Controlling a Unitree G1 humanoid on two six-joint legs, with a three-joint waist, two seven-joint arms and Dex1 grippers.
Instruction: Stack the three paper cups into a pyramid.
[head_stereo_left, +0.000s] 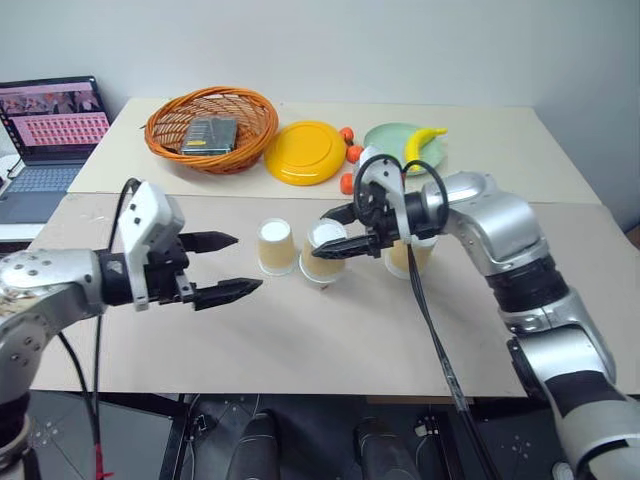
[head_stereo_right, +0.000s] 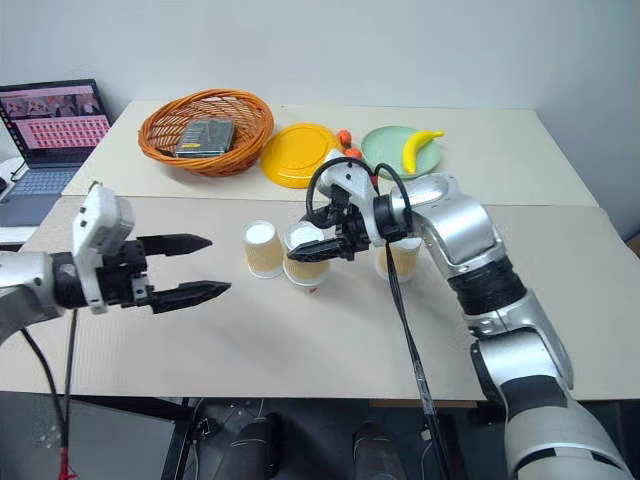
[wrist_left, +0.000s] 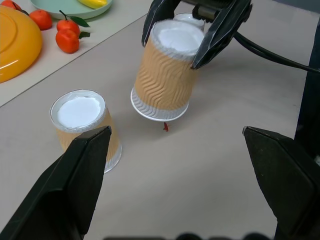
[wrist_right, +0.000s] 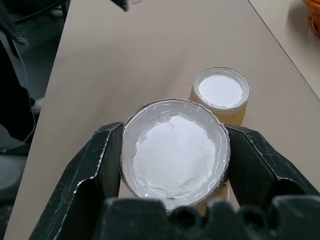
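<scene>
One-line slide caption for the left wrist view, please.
Right gripper clamps an upside-down paper cup, tilted just above the table, beside another standing cup.

The left claw (head_stereo_left: 226, 266) is hovering with fingers spread wide, while the right claw (head_stereo_left: 338, 232) is clamping inward, arm bent.

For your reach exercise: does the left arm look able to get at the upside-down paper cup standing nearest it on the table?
Probably yes. The left gripper is open and points toward the nearest cup, with bare table between them. The right gripper holds the middle cup just beside it, so room is tight.
</scene>
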